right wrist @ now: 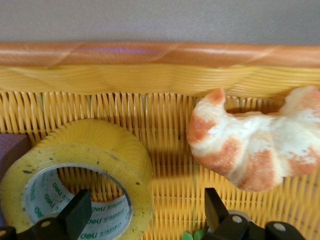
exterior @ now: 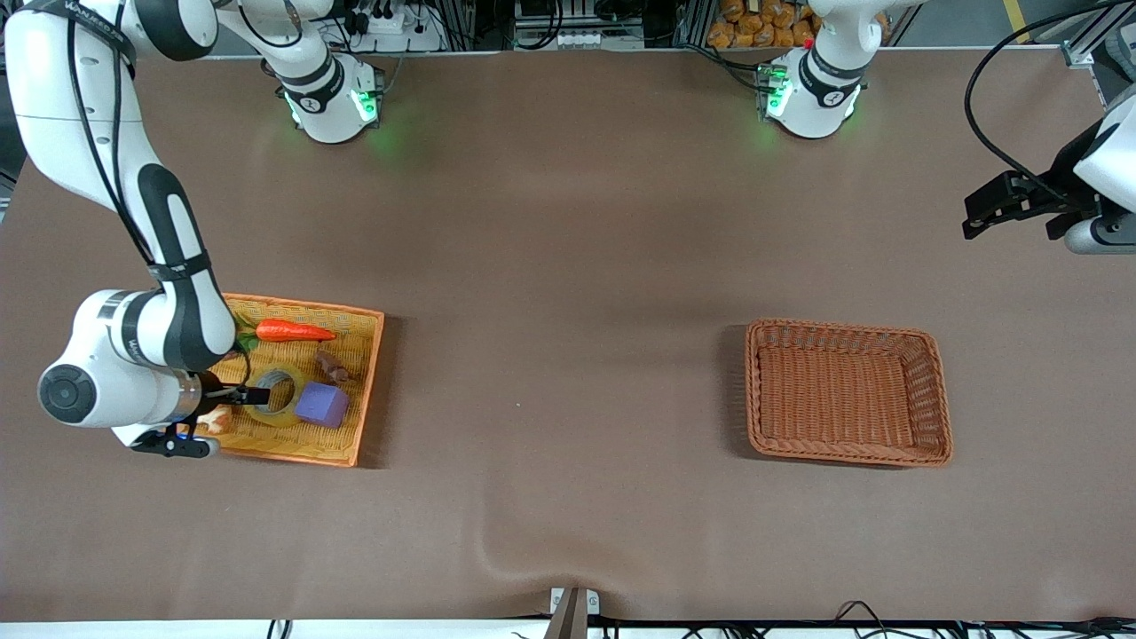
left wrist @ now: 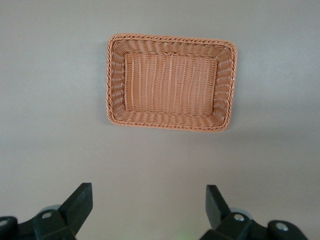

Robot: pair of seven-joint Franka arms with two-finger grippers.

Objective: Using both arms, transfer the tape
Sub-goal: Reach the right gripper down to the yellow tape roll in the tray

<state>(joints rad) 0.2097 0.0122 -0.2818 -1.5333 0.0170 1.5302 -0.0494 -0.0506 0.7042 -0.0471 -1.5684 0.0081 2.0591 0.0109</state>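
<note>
Right tool (exterior: 241, 391) low in the yellow tray (exterior: 368, 382) at the right arm's end of the surface (exterior: 568, 266), fingers spread wide, nothing held. Tape (exterior: 273, 396) lies flat on the tray floor, ring axis upright, core hole facing up. In the right wrist view one fingertip (right wrist: 80, 210) sits over the core hole of the tape (right wrist: 100, 160), the other (right wrist: 212, 202) outside the ring, so the wall of the roll falls between the fingers; whether either touches the tape, cannot tell. Judgement: the grasp turns on this straddle, 1 finger in the hole and 1 outside, then a pinch on the wall. Tray also holds a carrot (exterior: 295, 332), a purple cube (exterior: 322, 405) just beside the tape, a small brown item (exterior: 332, 364) and a croissant (right wrist: 250, 145) beside the tape near the tray rim. Left tool (exterior: 998, 206) hangs high over the left arm's end of the surface, fingers wide apart and empty, waiting; its wrist camera looks down on the brown basket (left wrist: 116, 80). Basket (exterior: 932, 390) holds nothing and stands well apart from the tray. Right arm is far nearer the tape. Judgement: pickup step, tape not yet lifted, handover and basket placement both remain.
</note>
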